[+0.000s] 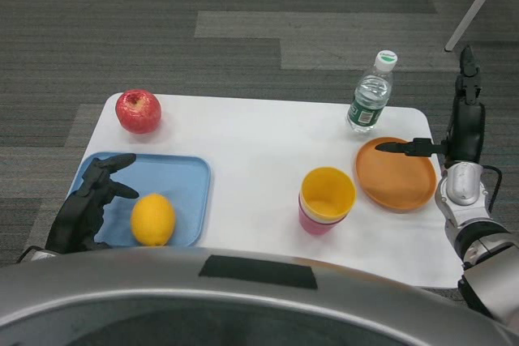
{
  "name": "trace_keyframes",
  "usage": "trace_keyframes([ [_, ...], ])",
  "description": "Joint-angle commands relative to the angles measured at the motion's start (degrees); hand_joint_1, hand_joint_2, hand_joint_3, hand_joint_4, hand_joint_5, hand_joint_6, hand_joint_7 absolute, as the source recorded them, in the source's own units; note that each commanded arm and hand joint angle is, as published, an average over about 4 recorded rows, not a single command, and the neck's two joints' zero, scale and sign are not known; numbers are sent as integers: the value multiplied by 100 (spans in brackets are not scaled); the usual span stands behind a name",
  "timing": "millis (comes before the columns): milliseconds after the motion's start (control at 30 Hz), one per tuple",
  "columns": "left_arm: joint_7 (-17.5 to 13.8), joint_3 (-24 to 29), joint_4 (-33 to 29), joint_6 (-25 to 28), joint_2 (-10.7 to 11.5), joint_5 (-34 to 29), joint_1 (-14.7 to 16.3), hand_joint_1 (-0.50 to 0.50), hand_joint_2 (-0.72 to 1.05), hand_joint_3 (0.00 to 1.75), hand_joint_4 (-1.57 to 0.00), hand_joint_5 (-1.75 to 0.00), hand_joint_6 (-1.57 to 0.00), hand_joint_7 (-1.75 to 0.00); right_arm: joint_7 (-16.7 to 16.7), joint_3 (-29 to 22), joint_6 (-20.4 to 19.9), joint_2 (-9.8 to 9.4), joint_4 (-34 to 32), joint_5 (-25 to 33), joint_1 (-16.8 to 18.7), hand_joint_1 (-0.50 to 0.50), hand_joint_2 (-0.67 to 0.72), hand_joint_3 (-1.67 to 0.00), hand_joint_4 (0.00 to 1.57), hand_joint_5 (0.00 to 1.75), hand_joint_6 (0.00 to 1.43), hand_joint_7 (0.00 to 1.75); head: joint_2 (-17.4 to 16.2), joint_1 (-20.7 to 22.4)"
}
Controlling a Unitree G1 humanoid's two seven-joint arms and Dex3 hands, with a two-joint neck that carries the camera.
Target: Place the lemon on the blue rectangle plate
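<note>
- left hand [91, 204] sits at the left end of the blue rectangle plate [174, 174], over its left rim; fingers apart, loosely curved, holding nothing; fingertips just beside the lemon [152, 219], a thin gap shows between them
- lemon lies on the blue plate, in its near middle part, close to the plate's near rim; task thing already on the plate
- blue plate sits at the near-left corner of the white table [251, 160], its left rim close to the table's left edge
- red apple [138, 111] beyond the plate, at the far-left table corner, apart from the plate
- wide bare strip of table right of the plate, up to the cups
- yellow cup stacked in a pink cup [326, 200], well right of the plate, near the table's front edge
- orange round plate [397, 180] just right of the cups, not touching them
- water bottle [371, 95] with green label and white cap, upright, beyond the orange plate, near the far edge
- right hand [454, 131] raised at the table's right edge, far from the blue plate; one finger stretched out over the orange plate's rim, fingers spread, holding nothing
- floor: grey carpet in striped tiles; a white slanted bar at top right
</note>
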Motion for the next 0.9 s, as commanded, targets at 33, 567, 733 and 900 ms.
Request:
trace_keyframes([
  [33, 327, 75, 37, 5, -120, -316, 98, 26, -66, 9, 0, -162, 0, -19, -4, -68, 43, 8, -23, 28, -92, -38, 3, -4, 0, 0, 0, 0, 7, 10],
  [567, 1727, 848, 11, -39, -624, -995, -139, 2, -72, 4, 0, -15, 0, 0, -4, -112, 43, 15, -113, 28, -42, -38, 3, -8, 0, 0, 0, 0, 126, 72],
  [733, 2435, 1323, -126, -129, -734, -1028, -353, 7, -72, 4, 0, 0, 0, 0, -4, -112, 43, 13, -130, 28, -24, -38, 3, -8, 0, 0, 0, 0, 131, 132],
  [900, 2494, 1866, -165, -272, -694, -824, -818, 22, -72, 0, 0, 0, 0, 0, -4, -66, 43, -3, -133, 28, -29, -38, 3, -8, 0, 0, 0, 0, 182, 112],
])
